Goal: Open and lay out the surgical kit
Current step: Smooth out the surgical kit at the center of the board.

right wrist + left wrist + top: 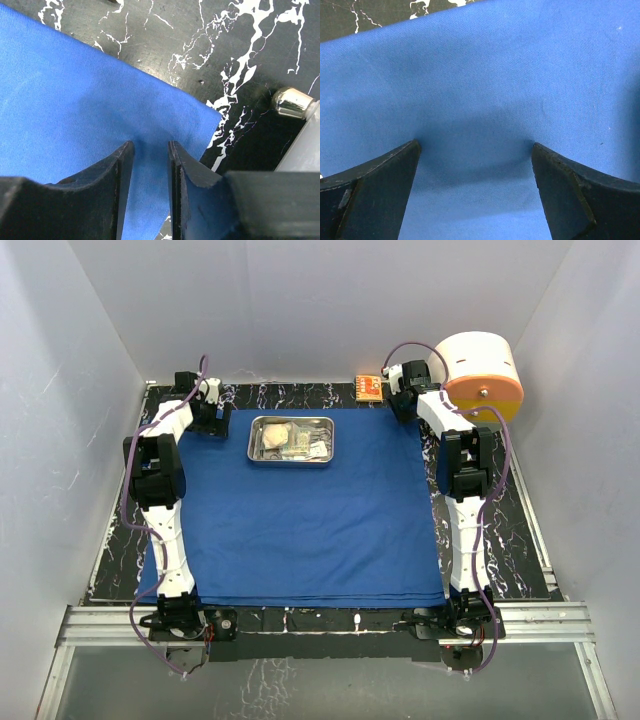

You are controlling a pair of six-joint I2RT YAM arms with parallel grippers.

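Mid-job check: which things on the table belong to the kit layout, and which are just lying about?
Part of the job:
- blue drape
- steel tray
- pale packets in the tray

Just lying about:
- small orange box
- cream-and-orange cylinder

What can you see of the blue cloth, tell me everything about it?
The blue cloth is royal-blue woven fabric, spread flat and nearly square over the black marbled table. It is smooth apart from faint shadowed dips. A steel tray stands on its far part. The left gripper hangs wide open over its far left corner. The right gripper is at the far right corner, jaws slightly apart.
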